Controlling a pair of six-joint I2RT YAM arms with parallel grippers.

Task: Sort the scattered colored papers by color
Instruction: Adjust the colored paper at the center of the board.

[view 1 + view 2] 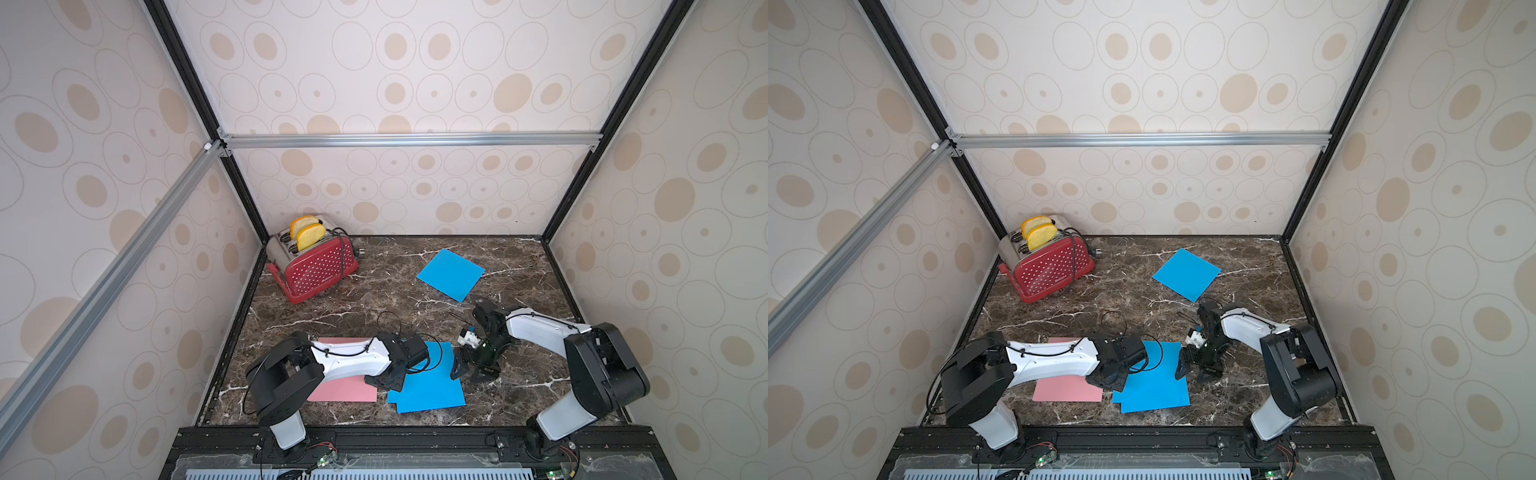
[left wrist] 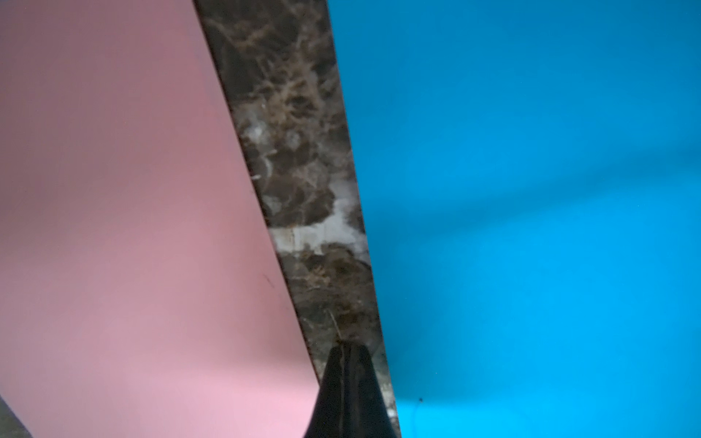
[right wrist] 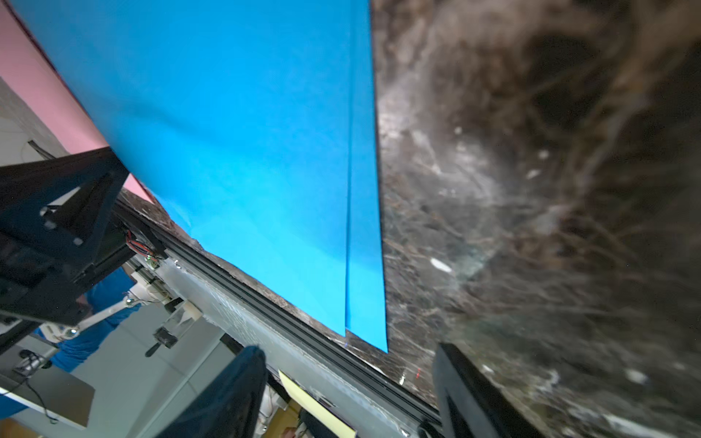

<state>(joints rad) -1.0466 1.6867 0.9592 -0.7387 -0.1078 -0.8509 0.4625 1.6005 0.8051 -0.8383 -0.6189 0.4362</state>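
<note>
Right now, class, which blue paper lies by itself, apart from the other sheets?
The tilted blue paper at the back of the table. The other blue papers overlap at the front, beside the pink paper.

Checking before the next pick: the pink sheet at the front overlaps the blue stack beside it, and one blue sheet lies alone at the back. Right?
Not quite. The pink sheet lies apart from the blue stack, not over it: the left wrist view shows a strip of bare marble table between them. One blue sheet does lie alone at the back.
</note>
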